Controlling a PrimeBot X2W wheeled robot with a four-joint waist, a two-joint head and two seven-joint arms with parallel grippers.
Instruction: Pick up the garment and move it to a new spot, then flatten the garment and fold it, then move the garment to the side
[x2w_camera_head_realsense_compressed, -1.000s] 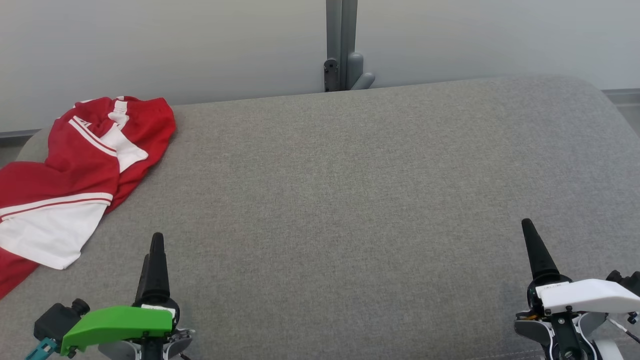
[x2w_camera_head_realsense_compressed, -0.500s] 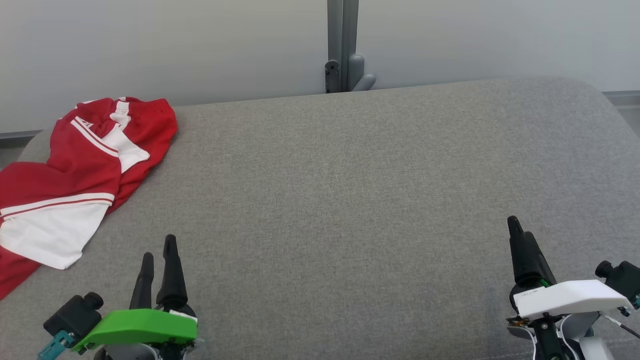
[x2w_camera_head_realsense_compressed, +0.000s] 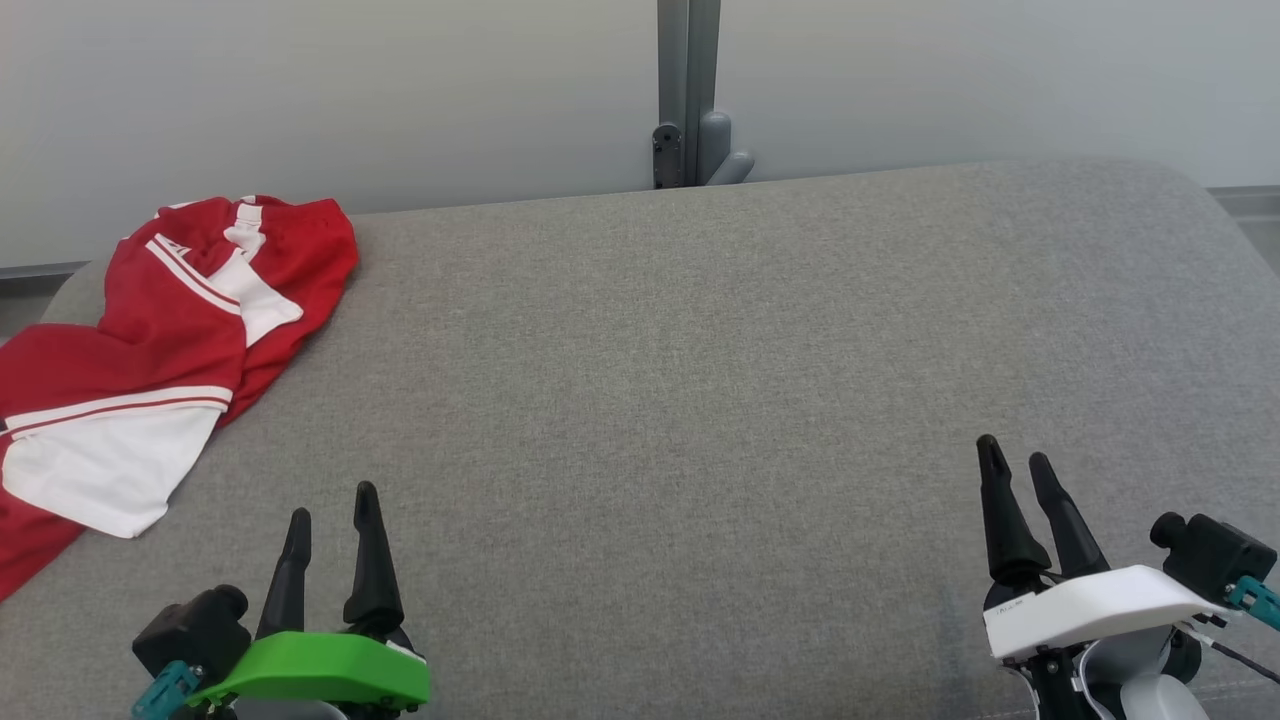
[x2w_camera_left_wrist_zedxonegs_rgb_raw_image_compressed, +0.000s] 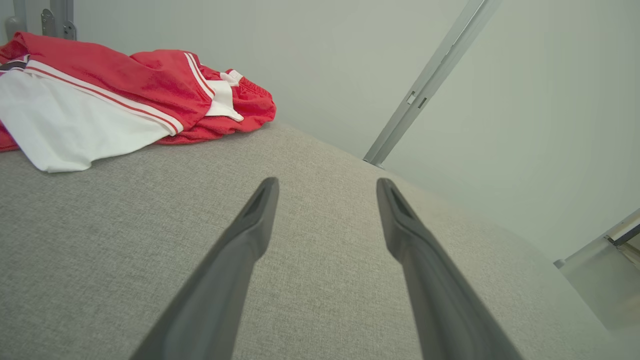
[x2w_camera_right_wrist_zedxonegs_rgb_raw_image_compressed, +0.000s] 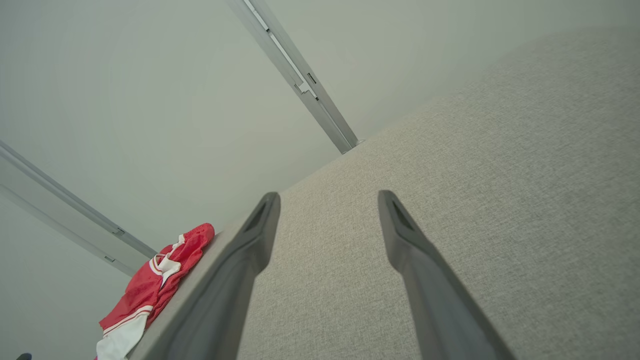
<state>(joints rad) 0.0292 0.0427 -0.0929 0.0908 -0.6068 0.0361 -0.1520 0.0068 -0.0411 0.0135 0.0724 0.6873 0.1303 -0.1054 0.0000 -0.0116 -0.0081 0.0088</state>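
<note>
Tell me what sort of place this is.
Probably an indoor robot test bay rather than a home: a broad grey fabric-covered work surface, plain pale wall panels joined by a grey metal post, and one crumpled red-and-white sports garment at the surface's far left corner.

Light came even and bright across the head view, no clear source, and the pale wall (x2w_camera_head_realsense_compressed: 400, 90) took no glare. Shadows on the grey cushion (x2w_camera_head_realsense_compressed: 650, 350) were faint. The red garment (x2w_camera_head_realsense_compressed: 150, 330) held full colour (white panel not blown out). In the wrist views the dark fingers (x2w_camera_left_wrist_zedxonegs_rgb_raw_image_compressed: 240, 260) blurred close up, and the rail (x2w_camera_right_wrist_zedxonegs_rgb_raw_image_compressed: 300, 80) slanted across a stretched frame.
</note>
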